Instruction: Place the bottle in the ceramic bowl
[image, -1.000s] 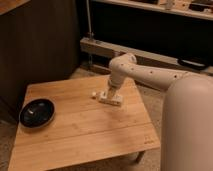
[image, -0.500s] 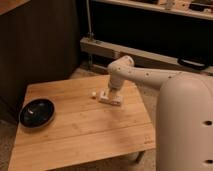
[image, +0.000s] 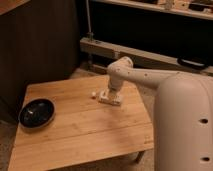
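1 hand (image: 111, 98) at bottle (image: 94, 94) on table (image: 90, 131); ceramic bowl (image: 36, 113) well apart.

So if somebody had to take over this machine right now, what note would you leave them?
Gripper: above the table top, near the far edge, right at the bottle. Whether it has a grip cannot be told.
Bottle: on the table, its white end showing just picture-left of the gripper.
Bowl: at the table's picture-left edge, nothing seen inside, well apart from the bottle.
Done: gripper is at the bottle.
Left: grip it if that is not done yet, lift it, carry it over to the bowl and set it inside.
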